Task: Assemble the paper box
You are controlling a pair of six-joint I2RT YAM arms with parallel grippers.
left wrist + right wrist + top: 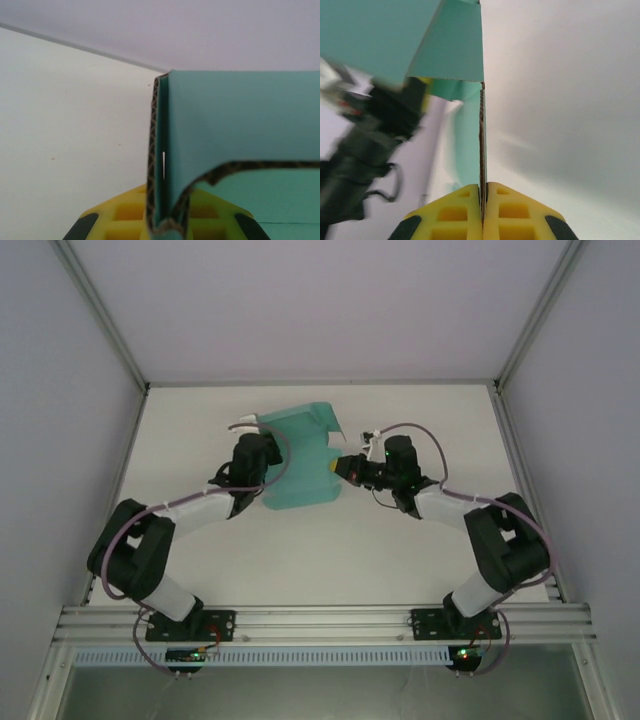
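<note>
At the near edge of the counter (300, 560), a ribbed aluminium rail (320, 621) carries the two arm bases. The left arm (150, 550) and right arm (500, 550) are black at the joints with white sleeves, and each trails a mauve cable. Both bend inward toward the middle of the white, matte counter.

The box (300, 465) lies between them, in the middle of the counter toward its far side. It is a teal-green sheet of thin card, not closed up. Its near part lies flat with rounded corners, and its far flap rises and curls at the right.

The left jaws are closed on the box's left edge. In the left wrist view, yellow waffle-moulded pads (125, 215) pinch a doubled fold of the box (240, 115). The cut edge is brown and finely fluted, while the faces are smooth and plain. One wall stands upright from the grip, and another panel bends away to the right.

The right jaws are closed on the box's right edge. In the right wrist view, two yellow gridded pads (455, 215) meet tightly on a single thin wall of the box (455, 45). That wall stands edge-on and straight up between them. Teal panels spread to the left beyond it, with the dark, blurred left arm (370, 145) behind.

Beyond the box, the counter ends at pale walls framed by metal posts (100, 315).
</note>
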